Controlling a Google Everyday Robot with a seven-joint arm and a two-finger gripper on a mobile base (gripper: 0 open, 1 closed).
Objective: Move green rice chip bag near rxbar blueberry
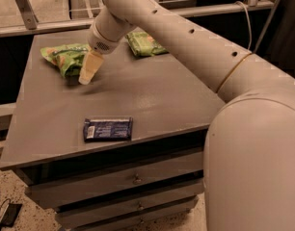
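Note:
The green rice chip bag (65,57) lies puffy and lime-green at the far left of the grey table top (152,95). The rxbar blueberry (108,128), a flat dark blue wrapper with a white patch at its left end, lies near the table's front edge. My gripper (86,76) hangs from the arm that reaches in from the right, its cream fingers pointing down just right of the chip bag's near end, close to or touching it. It sits well behind the bar.
A flatter green bag (144,43) with darker print lies at the back of the table, right of my wrist. A metal rail (210,6) runs behind the table. Drawers (133,179) front the cabinet below. My large arm fills the right side.

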